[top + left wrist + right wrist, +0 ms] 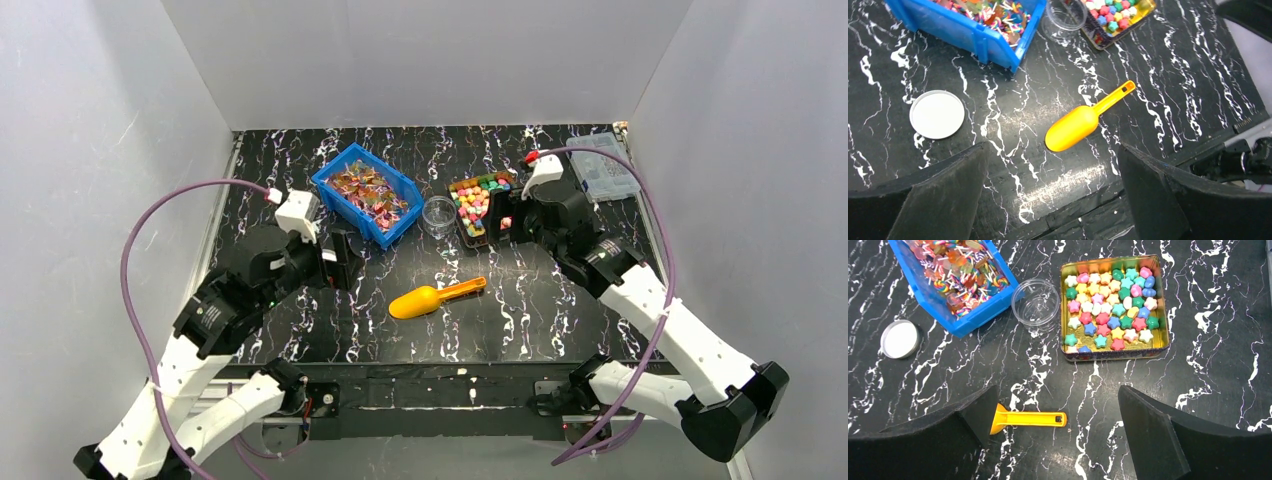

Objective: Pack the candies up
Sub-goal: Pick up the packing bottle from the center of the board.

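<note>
Top view: one blue bin of wrapped sweets upper centre, one clear jar just right of it, then one gold tin holding the candies. There is one orange scoop alone at centre and one clear organiser box at upper right. White walls close three sides.

Left wrist view: only here and in the next view does the one white lid show whole, at the left and apart from the bin. The left gripper stands wide apart, holding nothing. Bare marble tabletop lies to the right, with the table's edge at lower right.

Right wrist view: the candies number dozens – stars and rounded pieces – crowding the tin's upper part. The scoop's bowl is hidden behind a finger. The right gripper is spread, empty.
</note>
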